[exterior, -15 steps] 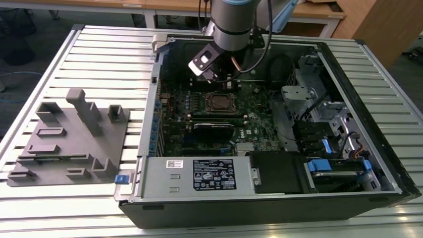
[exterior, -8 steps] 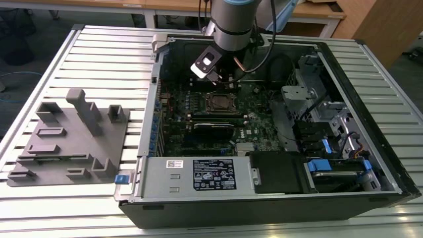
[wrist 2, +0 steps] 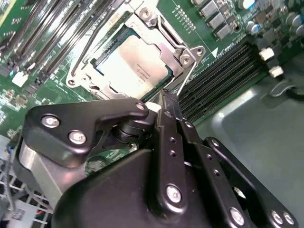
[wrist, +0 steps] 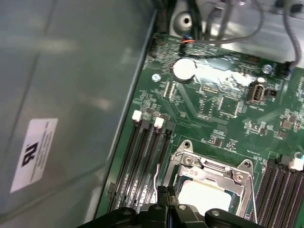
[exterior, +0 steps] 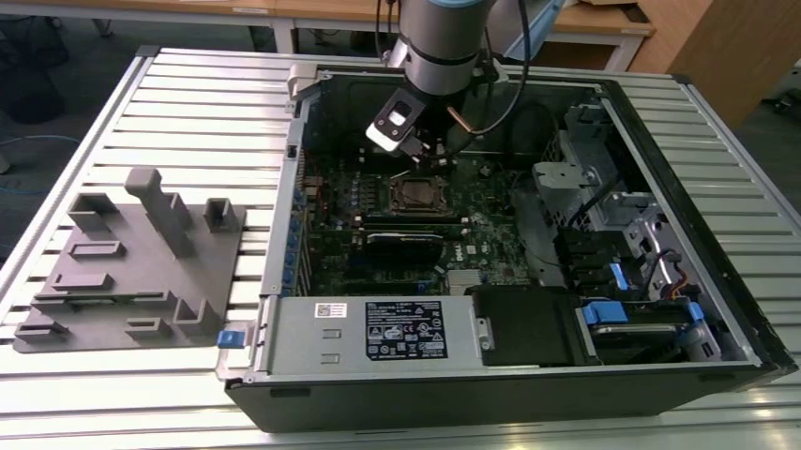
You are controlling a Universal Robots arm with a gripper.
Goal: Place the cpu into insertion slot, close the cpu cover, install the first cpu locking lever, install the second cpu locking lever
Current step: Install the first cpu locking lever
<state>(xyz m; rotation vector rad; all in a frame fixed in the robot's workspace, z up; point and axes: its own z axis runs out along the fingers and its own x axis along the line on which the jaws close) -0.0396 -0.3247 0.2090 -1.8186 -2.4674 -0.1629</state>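
Observation:
The cpu [wrist 2: 133, 64] lies flat in the insertion slot [exterior: 419, 194], its silver-grey top facing up. The cpu cover [wrist 2: 179, 53], a thin silver frame, lies down around the chip, as the first wrist view also shows for the cover [wrist: 209, 165] and cpu [wrist: 205, 195]. A thin metal lever [wrist 2: 97, 35] runs along one side of the socket. My gripper [wrist 2: 164, 98] is shut, its black fingertips pressed together at the socket's edge, just beside the cover. In the exterior view the gripper [exterior: 426, 161] hangs just behind the socket.
Long black memory slots [wrist 2: 223, 71] flank the socket on both sides. The open computer case has a power supply [exterior: 375, 328] at the front and a drive cage [exterior: 626, 281] on the exterior view's right. A grey parts fixture [exterior: 126, 262] rests on the table outside.

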